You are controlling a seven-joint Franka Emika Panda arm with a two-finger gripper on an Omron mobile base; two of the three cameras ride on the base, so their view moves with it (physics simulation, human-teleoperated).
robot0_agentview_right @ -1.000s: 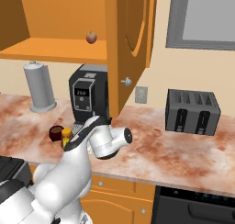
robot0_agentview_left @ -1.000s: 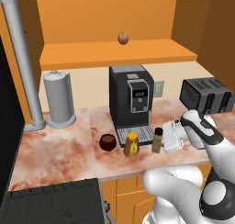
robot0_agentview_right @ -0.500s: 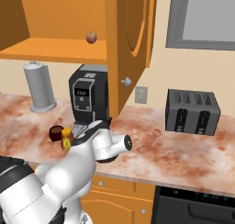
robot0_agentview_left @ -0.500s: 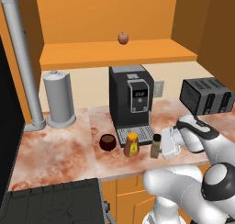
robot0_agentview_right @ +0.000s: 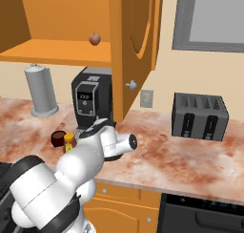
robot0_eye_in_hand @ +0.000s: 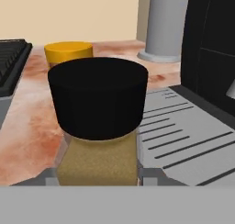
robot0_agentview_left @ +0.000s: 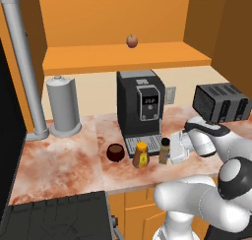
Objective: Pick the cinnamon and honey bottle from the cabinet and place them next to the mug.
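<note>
gripper (robot0_agentview_left: 172, 153): low over the counter's front edge, right of the coffee machine; clamped on the cinnamon, jar's body wedged betw. the fingers in hand view
cinnamon (robot0_agentview_left: 164, 151): upright, black cap up, base at counter level near the front edge, just in front of the coffee machine's drip tray; whether it rests on the counter or hangs a hair above – can't tell
cinnamon, hand view (robot0_eye_in_hand: 97, 122): black cap + brown powder right up close, centred
honey bottle (robot0_agentview_left: 141, 155): upright on counter nr front edge, just left of cinnamon, not touching; yellow cap shows behind the jar in hand view (robot0_eye_in_hand: 69, 52)
mug (robot0_agentview_left: 115, 152): on counter, just left of honey bottle, nr front edge, at the coffee machine's front-left corner
row: mug, honey bottle, cinnamon, left to right along the front edge
cabinet (robot0_agentview_left: 128, 57): open shelf above the counter; door swung open in right base view
apple (robot0_agentview_left: 131, 41): on cabinet shelf, abt mid-width
coffee machine (robot0_agentview_left: 140, 110): black, mid-counter agst back wall
paper towel roll (robot0_agentview_left: 63, 106): upright, left part of counter, nr back wall
toaster (robot0_agentview_left: 221, 103): right end of counter, by the back wall
counter (robot0_agentview_left: 59, 160): reddish marbled top
</note>
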